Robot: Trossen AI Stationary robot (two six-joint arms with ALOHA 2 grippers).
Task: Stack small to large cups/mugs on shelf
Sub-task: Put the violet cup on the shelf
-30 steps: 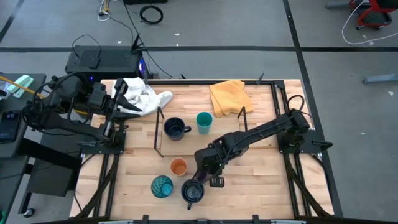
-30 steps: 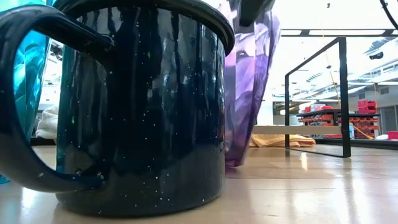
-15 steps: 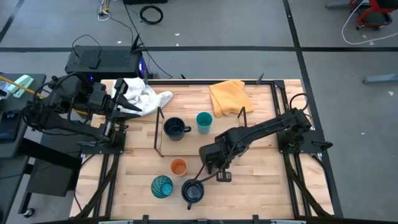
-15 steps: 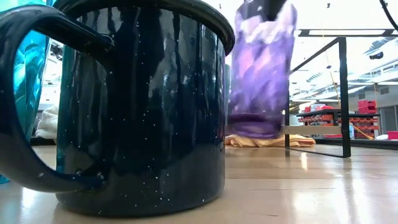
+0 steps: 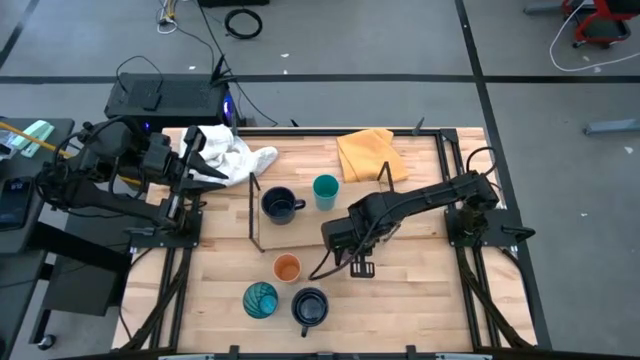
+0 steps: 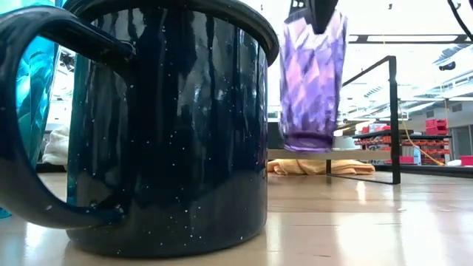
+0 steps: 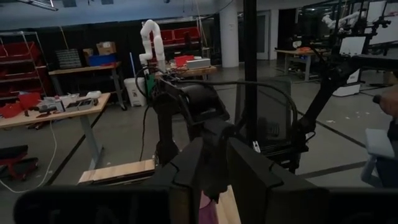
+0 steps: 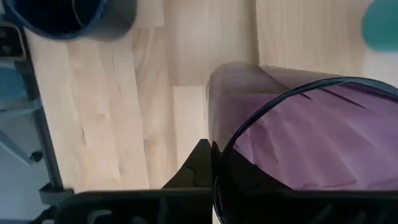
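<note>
Nearest the low camera, 1 navy mug (image 6: 159, 125) filled the view, standing on the bench (image 6: 355, 222). Behind it the purple tumbler (image 6: 312, 81) hung clear of the wood, something the high view hid under the right arm. The right gripper (image 5: 345, 238) had its fingers (image 8: 202, 163) clamped on the tumbler's rim, 1 inside and 1 outside. A second earlier the tumbler stood on the bench beside the mug; now it was lifted nearer the shelf (image 5: 300, 232). Farther back, the left gripper (image 5: 215, 166) waited over the white cloth (image 5: 235, 155), fingers narrowly parted, empty.
</note>
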